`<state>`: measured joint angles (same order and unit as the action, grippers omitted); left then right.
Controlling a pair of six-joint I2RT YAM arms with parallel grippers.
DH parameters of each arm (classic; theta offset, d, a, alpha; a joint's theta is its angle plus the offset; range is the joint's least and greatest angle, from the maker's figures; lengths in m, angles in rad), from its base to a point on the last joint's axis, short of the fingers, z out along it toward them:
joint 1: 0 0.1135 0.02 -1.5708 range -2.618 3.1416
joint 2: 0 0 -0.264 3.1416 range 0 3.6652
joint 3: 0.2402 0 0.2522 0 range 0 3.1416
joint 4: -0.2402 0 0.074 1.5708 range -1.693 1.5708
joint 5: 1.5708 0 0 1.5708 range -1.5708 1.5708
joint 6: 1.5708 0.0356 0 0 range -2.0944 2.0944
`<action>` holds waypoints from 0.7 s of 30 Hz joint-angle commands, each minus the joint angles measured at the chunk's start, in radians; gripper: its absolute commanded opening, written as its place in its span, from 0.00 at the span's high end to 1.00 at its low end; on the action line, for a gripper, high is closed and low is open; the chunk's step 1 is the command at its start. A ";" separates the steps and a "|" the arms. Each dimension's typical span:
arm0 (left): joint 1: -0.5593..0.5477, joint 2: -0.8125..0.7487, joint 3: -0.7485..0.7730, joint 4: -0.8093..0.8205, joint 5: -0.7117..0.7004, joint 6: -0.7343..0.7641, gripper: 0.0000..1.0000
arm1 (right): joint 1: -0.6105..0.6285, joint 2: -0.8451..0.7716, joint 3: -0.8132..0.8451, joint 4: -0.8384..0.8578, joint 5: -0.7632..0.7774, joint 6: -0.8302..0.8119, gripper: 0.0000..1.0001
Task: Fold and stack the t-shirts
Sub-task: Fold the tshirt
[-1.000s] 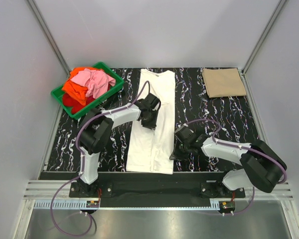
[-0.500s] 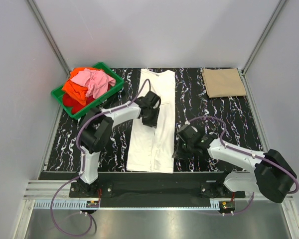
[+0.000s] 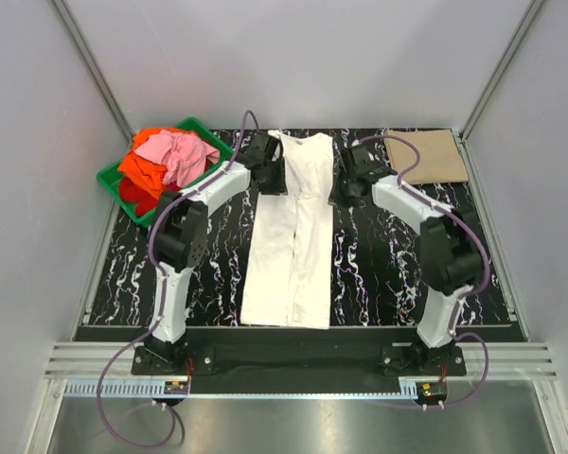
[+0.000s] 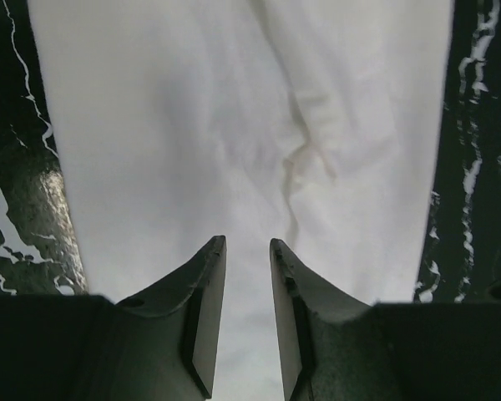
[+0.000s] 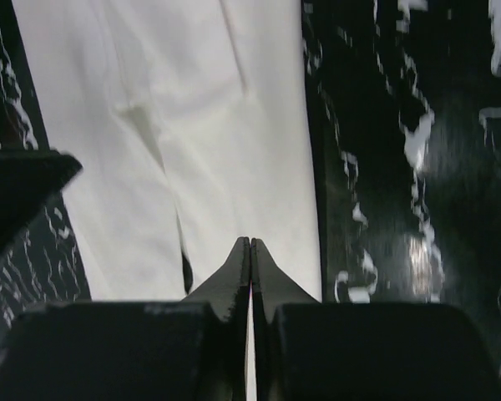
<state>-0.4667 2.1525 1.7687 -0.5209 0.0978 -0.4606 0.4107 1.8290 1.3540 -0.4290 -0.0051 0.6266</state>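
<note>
Top view: a long white cotton t-shirt (image 3: 293, 246), folded lengthwise into a narrow strip, lies down the middle of the black marbled table (image 3: 388, 255), its collar end at the far edge. The left gripper (image 3: 267, 172) sits at the collar end's left edge and the right gripper (image 3: 347, 182) at its right edge. A folded tan t-shirt (image 3: 426, 156) rests in the far right corner. Crumpled pink (image 3: 182, 151), orange (image 3: 137, 168) and red (image 3: 133, 194) tees fill a green plastic crate (image 3: 105, 176) in the far left corner.

Left wrist view: the jaws stand partly apart above the white cloth, with nothing caught between them.

Right wrist view: the jaws are pressed together over the shirt's right edge. I cannot tell whether cloth is pinched.

The shirt looks light, limp and prone to sliding and creasing, so it is best pinched at both collar-end corners together.
</note>
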 commanded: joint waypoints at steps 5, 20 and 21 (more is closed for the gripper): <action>0.008 0.158 0.123 -0.010 0.008 0.004 0.67 | -0.061 0.318 0.293 0.021 -0.018 -0.057 1.00; 0.040 0.181 0.255 -0.050 0.081 0.003 0.66 | -0.147 0.423 0.479 -0.020 -0.134 -0.114 1.00; 0.040 0.152 0.247 -0.065 0.088 0.010 0.65 | -0.145 0.396 0.471 -0.028 -0.147 -0.116 0.98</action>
<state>-0.4343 2.3848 1.9766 -0.5457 0.1387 -0.4740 0.2646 2.3142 1.8027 -0.4179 -0.1154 0.5457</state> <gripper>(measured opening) 0.345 0.012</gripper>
